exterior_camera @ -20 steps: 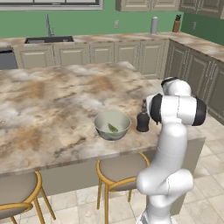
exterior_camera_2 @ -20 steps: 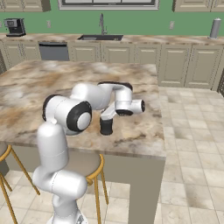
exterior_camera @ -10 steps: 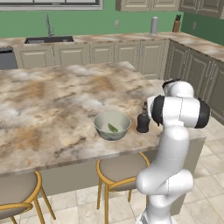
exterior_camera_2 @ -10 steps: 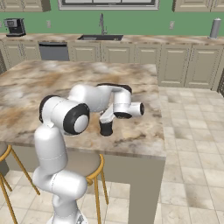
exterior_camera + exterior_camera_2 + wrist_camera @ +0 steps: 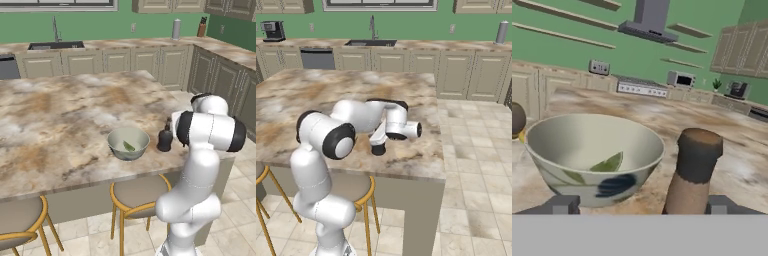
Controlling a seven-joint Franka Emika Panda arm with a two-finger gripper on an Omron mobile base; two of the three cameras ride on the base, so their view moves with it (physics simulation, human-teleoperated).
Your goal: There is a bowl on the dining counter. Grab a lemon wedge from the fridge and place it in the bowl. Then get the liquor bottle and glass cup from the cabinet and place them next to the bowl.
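Marble dining counter [image 5: 60, 115] with bowl [image 5: 128, 143], liquor bottle [image 5: 165, 139].

Home kitchen: green walls, beige cabinets [image 5: 125, 59], sink with faucet [image 5: 54, 44], dishwasher [image 5: 317, 58], coffee machine [image 5: 273, 31], range hood [image 5: 650, 19], marble island tabletop [image 5: 60, 115] with stools [image 5: 137, 192], tiled floor [image 5: 476, 150]

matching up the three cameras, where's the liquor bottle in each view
Left base view: the liquor bottle stands on the counter, right of centre, beside the bowl.
Right base view: only its dark base shows, left of centre, under the arm.
Hand view: lower right of centre, close up, right of the bowl.
Shared landmark: the bowl or, failing that, the marble counter.
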